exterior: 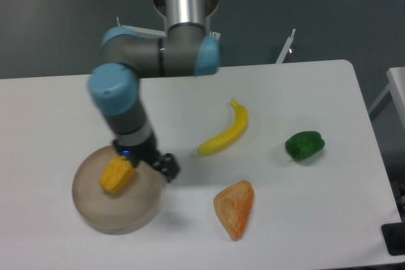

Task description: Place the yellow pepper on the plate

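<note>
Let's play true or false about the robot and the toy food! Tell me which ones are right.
1. The yellow pepper lies on the plate. True.
2. The claw is gripping the yellow pepper. False: the claw is off to the pepper's right, by the plate's rim, holding nothing that shows.
3. The banana lies on the table, not on the plate. True.
4. The green pepper sits on the plate. False: it sits on the table, far right.
5. The orange wedge touches the banana. False: they lie apart.

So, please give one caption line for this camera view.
Yellow pepper lies on the plate; gripper beside it.
</note>
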Controlling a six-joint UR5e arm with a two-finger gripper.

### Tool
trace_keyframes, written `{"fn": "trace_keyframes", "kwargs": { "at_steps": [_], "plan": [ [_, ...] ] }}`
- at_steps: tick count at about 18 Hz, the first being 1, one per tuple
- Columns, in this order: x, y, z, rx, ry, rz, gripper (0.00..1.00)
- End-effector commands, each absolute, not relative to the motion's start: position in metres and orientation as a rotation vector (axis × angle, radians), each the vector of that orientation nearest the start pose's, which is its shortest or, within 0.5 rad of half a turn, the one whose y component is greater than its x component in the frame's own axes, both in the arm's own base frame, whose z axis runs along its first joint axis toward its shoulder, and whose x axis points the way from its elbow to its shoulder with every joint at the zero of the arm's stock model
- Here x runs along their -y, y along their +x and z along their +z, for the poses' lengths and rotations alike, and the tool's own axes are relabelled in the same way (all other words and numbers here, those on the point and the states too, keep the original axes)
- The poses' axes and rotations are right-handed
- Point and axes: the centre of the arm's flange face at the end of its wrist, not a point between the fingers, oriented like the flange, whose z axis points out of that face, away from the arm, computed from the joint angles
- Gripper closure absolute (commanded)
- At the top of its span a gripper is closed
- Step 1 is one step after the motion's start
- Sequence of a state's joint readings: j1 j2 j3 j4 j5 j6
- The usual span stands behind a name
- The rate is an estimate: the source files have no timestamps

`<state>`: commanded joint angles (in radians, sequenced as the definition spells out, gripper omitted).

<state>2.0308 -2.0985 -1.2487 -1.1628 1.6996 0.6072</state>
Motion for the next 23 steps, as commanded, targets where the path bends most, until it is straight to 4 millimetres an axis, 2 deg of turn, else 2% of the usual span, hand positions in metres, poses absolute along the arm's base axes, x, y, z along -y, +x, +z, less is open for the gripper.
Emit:
{"fn": "trace_keyframes", "kwargs": {
  "at_steps": [6, 12, 15, 19, 23],
  "plan": [
    [-0.662, -0.297, 0.370, -0.415, -3.046, 0.383, 0.00],
    [-0.645, -0.352, 0.362, -0.612, -3.029, 0.473, 0.00],
    [-0.641, -0.359, 0.359, -0.707, -3.023, 0.469, 0.00],
    [-0.642, -0.365, 0.351, -0.726, -3.022, 0.458, 0.00],
    [-0.643, -0.366, 0.351, -0.727, -3.015, 0.460, 0.00]
  ]
}}
